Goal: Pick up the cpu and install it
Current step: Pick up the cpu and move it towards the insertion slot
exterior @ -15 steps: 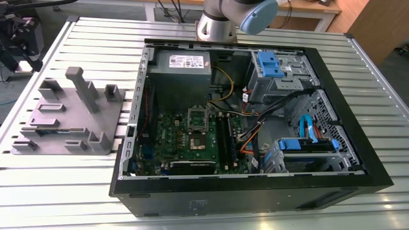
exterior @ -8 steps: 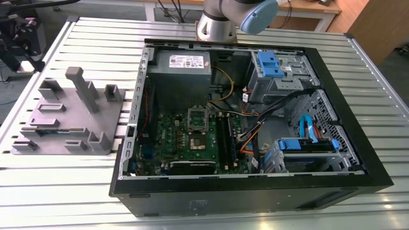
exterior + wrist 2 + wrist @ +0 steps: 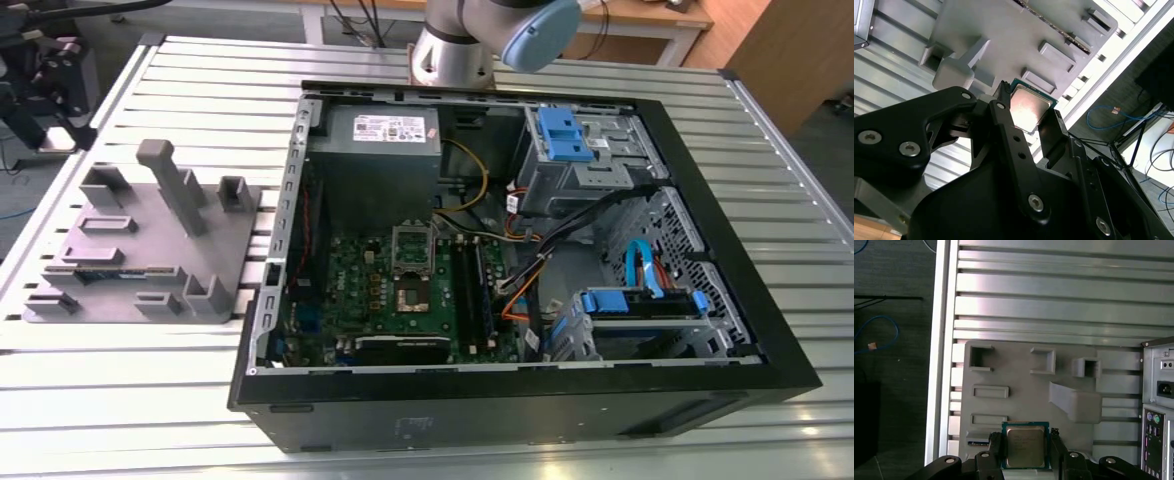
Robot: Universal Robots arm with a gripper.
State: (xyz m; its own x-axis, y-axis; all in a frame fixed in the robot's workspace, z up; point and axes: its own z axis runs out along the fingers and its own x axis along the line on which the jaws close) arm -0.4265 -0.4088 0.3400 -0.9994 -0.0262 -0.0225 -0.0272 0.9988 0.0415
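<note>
Silvery square cpu (image 3: 1025, 446), green-edged, clamped in pincer (image 3: 1026, 441).

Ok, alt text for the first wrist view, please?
The end effector grips the cpu, silvery top facing the camera, by two opposite edges. Beyond it lies a grey plastic block on a slatted metal table, with a computer case beside it.

Print on the cpu (image 3: 1025, 445) is unreadable.

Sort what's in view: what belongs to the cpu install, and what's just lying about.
Job: cpu, held in the gripper; green motherboard with its socket frame, inside the open case.
Lying about: grey plastic block; power supply; blue drive cage.
</note>
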